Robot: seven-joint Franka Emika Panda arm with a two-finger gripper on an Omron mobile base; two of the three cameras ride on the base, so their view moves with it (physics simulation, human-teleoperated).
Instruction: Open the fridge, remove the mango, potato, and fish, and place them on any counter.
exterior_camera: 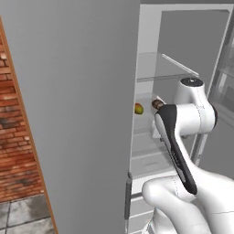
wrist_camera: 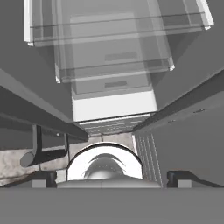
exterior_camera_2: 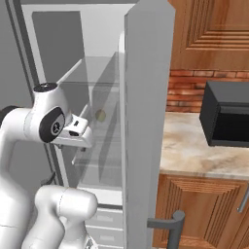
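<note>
The grey fridge [exterior_camera: 82,91] has its right door [exterior_camera_2: 146,121] swung open, edge-on to the right base view. The left door is open too. Inside are white walls and glass shelves [exterior_camera: 155,75]. The mango [exterior_camera: 138,109] lies on the middle shelf and shows dimly through glass as a round shape [exterior_camera_2: 100,115]. Right of it the brown potato [exterior_camera: 157,104] peeks out beside my wrist. The fish is hidden. My gripper [exterior_camera_2: 78,141] points down in front of the shelves, its tips [wrist_camera: 111,178] wide apart and empty, above the lower drawers [wrist_camera: 113,107].
A beige marbled wall counter [exterior_camera_2: 194,151] over wooden cabinets stands right of the fridge and carries a black microwave [exterior_camera_2: 226,116]. The right door's bar handle [exterior_camera_2: 170,224] juts out low. A brick wall [exterior_camera: 16,137] lies left of the fridge.
</note>
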